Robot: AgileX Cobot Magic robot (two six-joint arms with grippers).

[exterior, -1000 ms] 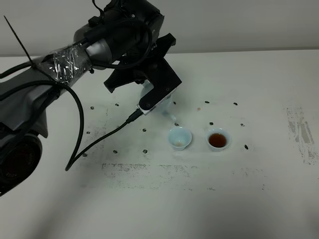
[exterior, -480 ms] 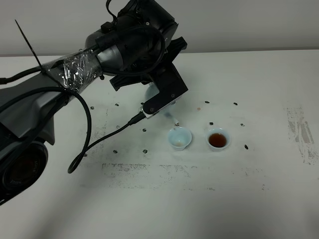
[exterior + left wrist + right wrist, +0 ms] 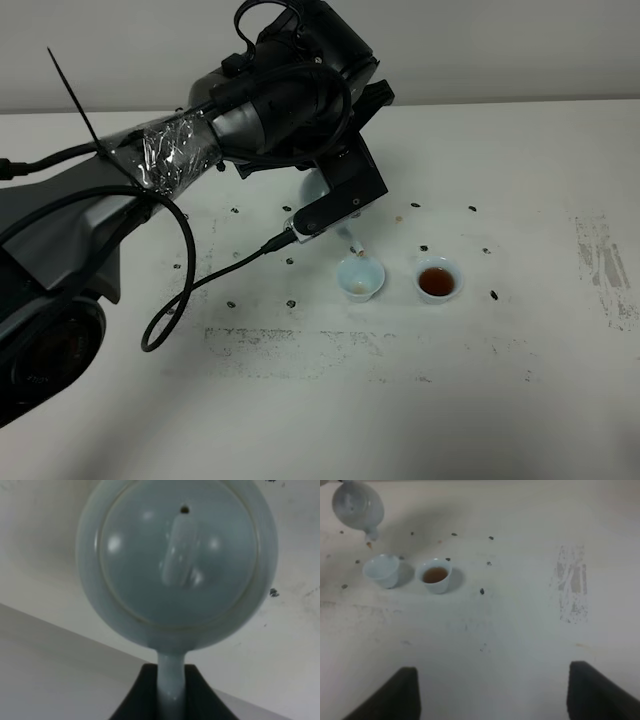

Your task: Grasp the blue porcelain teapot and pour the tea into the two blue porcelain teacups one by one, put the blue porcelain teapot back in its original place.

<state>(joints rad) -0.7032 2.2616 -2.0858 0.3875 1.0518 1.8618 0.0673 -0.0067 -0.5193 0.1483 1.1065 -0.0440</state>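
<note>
In the last second I have swung the round pale-blue glazed teapot (image 3: 318, 190) toward the right edge of the table (image 3: 500, 400). Its spout now hangs over the nearly empty small pale-blue cup (image 3: 360, 276), and the matching cup (image 3: 438, 280) beside it already holds tea, so I judge the second pour is beginning. My left hand (image 3: 171, 700) is clamped on the teapot's loop handle (image 3: 171, 672). My right hand (image 3: 492, 692) is spread wide and holds nothing.

Scuffed white table (image 3: 560, 400), perhaps grey wall (image 3: 500, 50)
</note>
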